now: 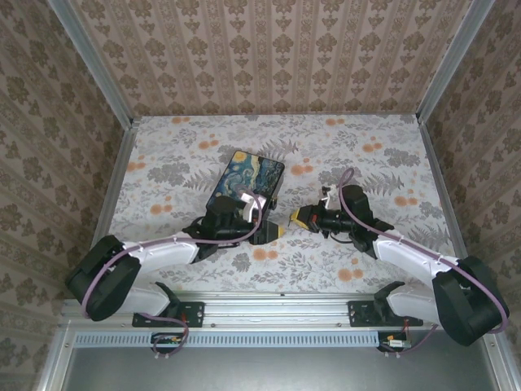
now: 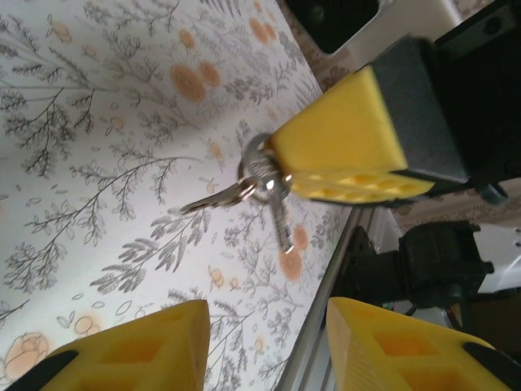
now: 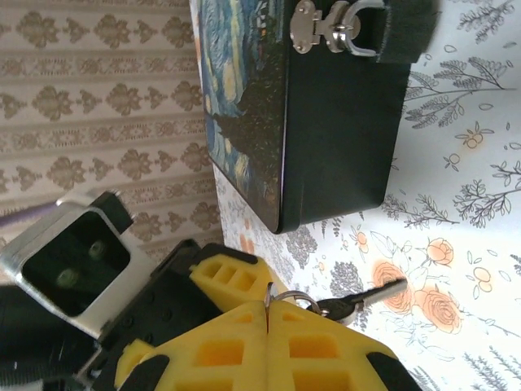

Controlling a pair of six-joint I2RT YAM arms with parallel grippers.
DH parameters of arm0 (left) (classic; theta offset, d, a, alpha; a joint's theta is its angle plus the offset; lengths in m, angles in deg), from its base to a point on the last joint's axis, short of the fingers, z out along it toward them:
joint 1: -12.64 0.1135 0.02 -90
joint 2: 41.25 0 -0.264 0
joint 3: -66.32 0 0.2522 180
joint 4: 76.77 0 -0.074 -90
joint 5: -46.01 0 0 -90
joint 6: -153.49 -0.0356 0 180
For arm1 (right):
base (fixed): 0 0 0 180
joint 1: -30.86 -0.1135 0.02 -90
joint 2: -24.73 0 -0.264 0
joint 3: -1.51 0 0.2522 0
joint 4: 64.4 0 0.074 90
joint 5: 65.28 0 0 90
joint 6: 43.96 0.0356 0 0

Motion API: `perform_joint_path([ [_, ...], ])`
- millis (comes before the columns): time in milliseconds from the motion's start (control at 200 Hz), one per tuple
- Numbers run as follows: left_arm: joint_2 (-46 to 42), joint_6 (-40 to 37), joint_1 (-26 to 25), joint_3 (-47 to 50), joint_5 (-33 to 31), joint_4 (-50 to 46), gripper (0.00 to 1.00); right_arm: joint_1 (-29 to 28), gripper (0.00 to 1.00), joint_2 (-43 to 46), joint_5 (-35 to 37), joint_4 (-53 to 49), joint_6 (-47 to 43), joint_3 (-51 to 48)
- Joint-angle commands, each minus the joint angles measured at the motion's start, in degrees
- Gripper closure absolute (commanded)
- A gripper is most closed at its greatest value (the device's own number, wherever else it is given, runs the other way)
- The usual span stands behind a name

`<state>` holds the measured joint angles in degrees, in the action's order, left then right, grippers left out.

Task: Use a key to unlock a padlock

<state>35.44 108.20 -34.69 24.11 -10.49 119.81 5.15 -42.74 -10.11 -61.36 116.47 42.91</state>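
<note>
Right gripper (image 3: 269, 314): jaws clamped on the ring (image 3: 298, 298) of the thin grey metal key (image 3: 370, 296), which points to 3 o'clock in the right wrist view.
Left gripper (image 2: 269, 346): jaws apart, empty; you find the key at its 12 o'clock.
Small black padlock (image 3: 407, 37): at the latch (image 3: 305, 28) of the blue-and-yellow painted box (image 3: 326, 138), 12 o'clock from the key.

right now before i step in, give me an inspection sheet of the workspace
surface: floral table, no spills seen
job's things: key on a ring, pinched in the right gripper; padlock, partly cut off in the right wrist view, hangs at the hasp of the painted box
clutter: nothing seen
grippers: left gripper open, facing the key; right gripper shut on the ring
cables: purple cables along both arms, no snag seen
surroundings: wallpapered walls, metal rail at the near edge
</note>
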Motion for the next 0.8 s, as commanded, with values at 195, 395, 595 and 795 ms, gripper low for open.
perform_joint_path([
  [195, -2.7, 6.9, -2.0, 1.1, -7.3, 6.4, 0.58, -3.4, 1.00, -0.3, 7.4, 4.2, 8.2, 0.1],
  [395, -3.5, 6.1, -2.0, 0.8, -9.0, 2.0, 0.58, -3.8, 1.00, 1.6, 9.1, 3.9, 8.8, -0.7],
  [595, -1.9, 6.5, -1.8, 0.0, -6.9, 3.0, 0.58, -4.5, 1.00, 1.0, 9.1, 5.2, 10.0, -0.6],
  [795, 0.5, 8.1, -1.8, 0.2, -6.0, 6.8, 0.61, -5.9, 1.00, -1.9, 8.8, 7.9, 10.9, 0.4],
])
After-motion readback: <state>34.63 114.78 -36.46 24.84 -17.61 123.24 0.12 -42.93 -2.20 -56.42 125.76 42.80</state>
